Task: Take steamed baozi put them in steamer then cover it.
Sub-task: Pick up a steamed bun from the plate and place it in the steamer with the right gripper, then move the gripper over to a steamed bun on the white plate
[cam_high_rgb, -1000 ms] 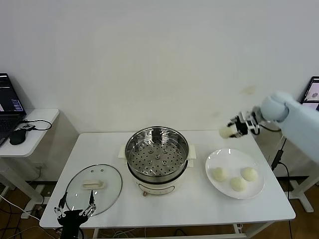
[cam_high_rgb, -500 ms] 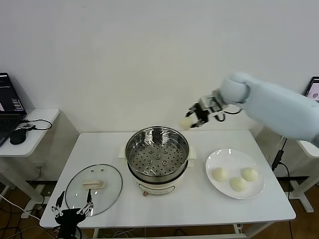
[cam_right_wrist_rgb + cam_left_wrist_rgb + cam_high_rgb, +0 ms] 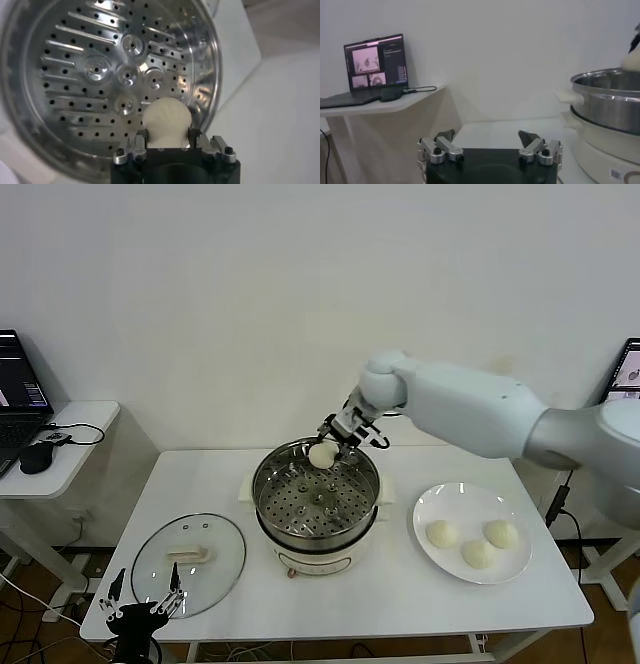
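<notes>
Table [image 3: 400, 594] centre frame, white wall behind; right gripper [image 3: 338, 446] clamps a bun [image 3: 322, 455] over the steamer [image 3: 316, 497]. Wrist view shows perforated tray [image 3: 100, 75]; left gripper [image 3: 489, 148] spread, lower left.

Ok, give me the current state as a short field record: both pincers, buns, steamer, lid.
right pincer: shut on a steamed baozi, held over the far rim of the steamer
left pincer: open, parked in the air at the table's near left edge
steamer tray: no buns lying in it yet
plate: three baozi on it, right of the steamer
cover: off, flat on the table left of the steamer
</notes>
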You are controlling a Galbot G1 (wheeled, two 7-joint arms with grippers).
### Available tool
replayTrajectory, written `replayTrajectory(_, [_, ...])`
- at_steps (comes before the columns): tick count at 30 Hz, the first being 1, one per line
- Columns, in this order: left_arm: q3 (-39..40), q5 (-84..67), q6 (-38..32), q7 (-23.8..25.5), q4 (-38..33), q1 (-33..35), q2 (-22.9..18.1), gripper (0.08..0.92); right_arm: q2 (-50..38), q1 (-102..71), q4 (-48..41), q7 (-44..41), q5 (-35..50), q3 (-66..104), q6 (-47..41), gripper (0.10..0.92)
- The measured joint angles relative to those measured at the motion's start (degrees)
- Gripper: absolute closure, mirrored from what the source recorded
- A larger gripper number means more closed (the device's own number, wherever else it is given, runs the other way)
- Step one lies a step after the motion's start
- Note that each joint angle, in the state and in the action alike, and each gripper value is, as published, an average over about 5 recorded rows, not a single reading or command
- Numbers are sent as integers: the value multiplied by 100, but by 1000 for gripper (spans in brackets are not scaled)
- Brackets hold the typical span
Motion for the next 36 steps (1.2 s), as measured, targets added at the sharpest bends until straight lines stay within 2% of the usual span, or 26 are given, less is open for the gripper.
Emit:
replayTrajectory(15, [80, 30, 0, -4, 0, -39, -31, 177, 591, -376, -809, 320, -1152, 87, 1000, 450])
replayTrajectory(23, [104, 39, 1, -18, -68, 7, -41, 177, 567, -302, -803, 271, -1167, 32, 1090, 243])
replayTrajectory(28, [87, 43, 20, -17, -133, 64, -27, 177, 336, -35, -426, 48, -646, -66, 662, 205])
replayTrajectory(36, [-14, -15, 114, -8, -282, 175, 67, 177, -680, 613, 925, -402, 533, -186, -1085, 202])
